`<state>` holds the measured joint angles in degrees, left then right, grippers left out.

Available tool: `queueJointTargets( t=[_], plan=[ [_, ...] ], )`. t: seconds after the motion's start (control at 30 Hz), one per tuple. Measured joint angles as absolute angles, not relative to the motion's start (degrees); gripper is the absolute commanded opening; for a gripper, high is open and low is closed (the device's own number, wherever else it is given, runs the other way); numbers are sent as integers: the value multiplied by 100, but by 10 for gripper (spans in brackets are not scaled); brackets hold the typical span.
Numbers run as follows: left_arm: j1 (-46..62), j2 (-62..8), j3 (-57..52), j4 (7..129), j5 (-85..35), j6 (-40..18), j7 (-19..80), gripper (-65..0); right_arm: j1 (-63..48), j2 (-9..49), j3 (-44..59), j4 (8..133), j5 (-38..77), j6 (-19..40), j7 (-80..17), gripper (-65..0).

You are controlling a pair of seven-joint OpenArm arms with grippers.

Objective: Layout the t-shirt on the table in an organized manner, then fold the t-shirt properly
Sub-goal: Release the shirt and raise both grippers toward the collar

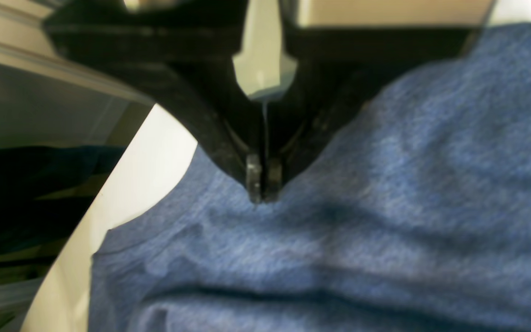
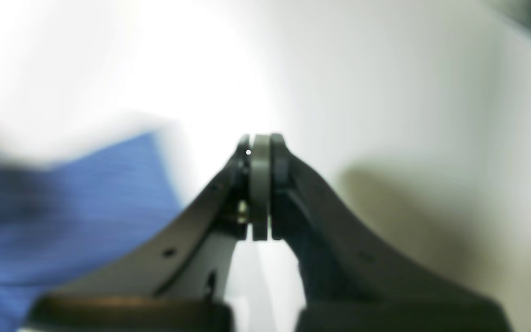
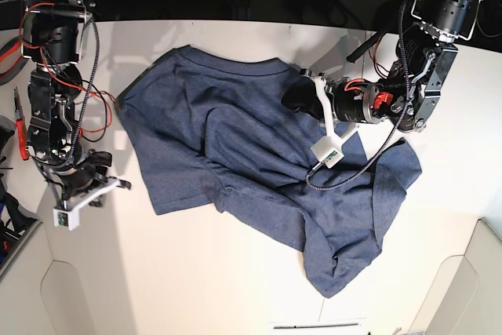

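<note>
- Spreading comes first, and by my reading that step is not finished: the t-shirt point(image 3: 259, 170) lies rumpled and slanted across the middle of the table point(image 3: 196, 288), one corner bunched toward the near right, with loose folds across the body.
- No lettering shows in any view, so which face is up I cannot tell.
- The left gripper point(image 1: 263, 191) reaches in from the right side of the scene, its arm bent low over the cloth near the collar at the far edge. Its jaws are clenched together with the tips pressed into a pucker of the fabric; it looks like a pinch on the t-shirt, though a thin fold between the tips is hard to confirm.
- The right gripper point(image 2: 261, 143) sits at the left side, off the shirt, over bare table. Its jaws are clamped with nothing between them; the blurred blue cloth lies well to one side.
- Next, I judge, the pinched far edge needs drawing outward to flatten the creases, and the right arm must come over to take the opposite edge.
</note>
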<state>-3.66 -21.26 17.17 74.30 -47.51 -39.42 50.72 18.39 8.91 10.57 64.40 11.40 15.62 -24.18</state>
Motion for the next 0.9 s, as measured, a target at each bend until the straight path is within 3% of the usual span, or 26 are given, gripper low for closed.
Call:
queueJointTargets(
  t=[0.07,0.2,0.43,0.57,0.77,0.9],
  plan=[
    [-366,-2128,1717,7430,-4748,-3944,5070,-650,1874,591,1007,6482,1350,1844,-2416,-650],
    [-366,-2128,1717,7430,-4746,-3944,5076,-650,1870,137,788,6274,1214,1831,-2410,-650],
    [-366,-2128,1717,7430,-4716,-3944,5078,-650,1855,36,537,5430,676,1710,-2196,-650],
    [-311,-2130,1717,7430,-4713,-3942,5087,-650,1929,128,517,5127,99,919,-1662,-650],
    [99,-2126,1717,7435,-4818,-3931,5022,-650,2196,666,513,4722,-263,-198,-1597,-650],
    [373,-2075,1684,7456,-4945,-3944,4995,-650,2305,969,580,4648,-266,-392,-1752,-650]
  ],
)
